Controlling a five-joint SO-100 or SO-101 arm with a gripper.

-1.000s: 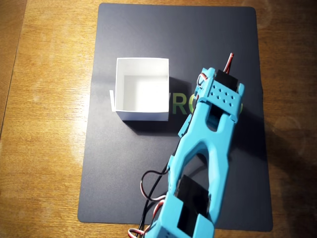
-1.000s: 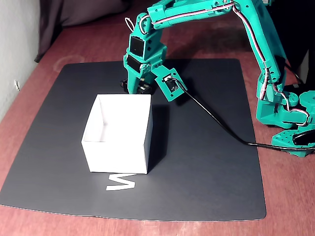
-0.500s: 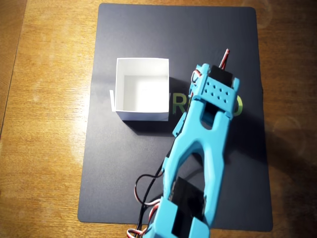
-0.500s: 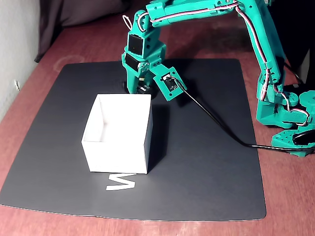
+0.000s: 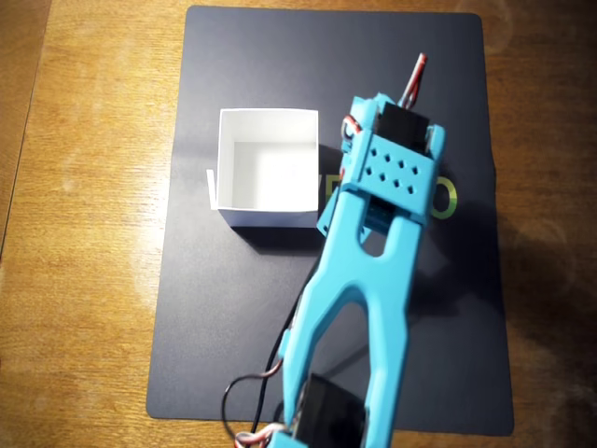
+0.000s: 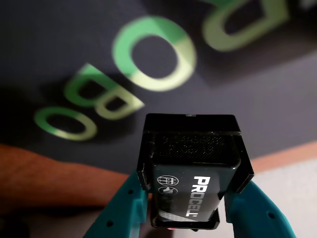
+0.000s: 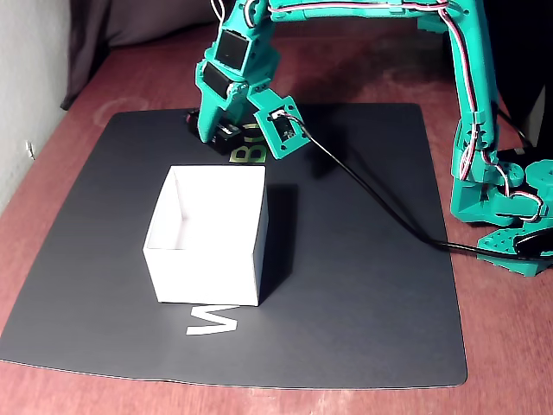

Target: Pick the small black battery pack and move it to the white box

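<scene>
Pincer (image 6: 190,210) clamped on battery (image 6: 190,186), lifted clear of the mat (image 7: 363,285), just behind the box (image 7: 207,246) in the fixed view. Risk: snagging the box's thin back wall if swung across too low, tipping or shoving it. Camera cable (image 7: 371,203) trailing beside the box; nothing else in the way.

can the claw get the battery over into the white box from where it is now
Probably yes. The claw grips the battery, lifted off the mat, and the box stands open-topped nearby with nothing between.
</scene>
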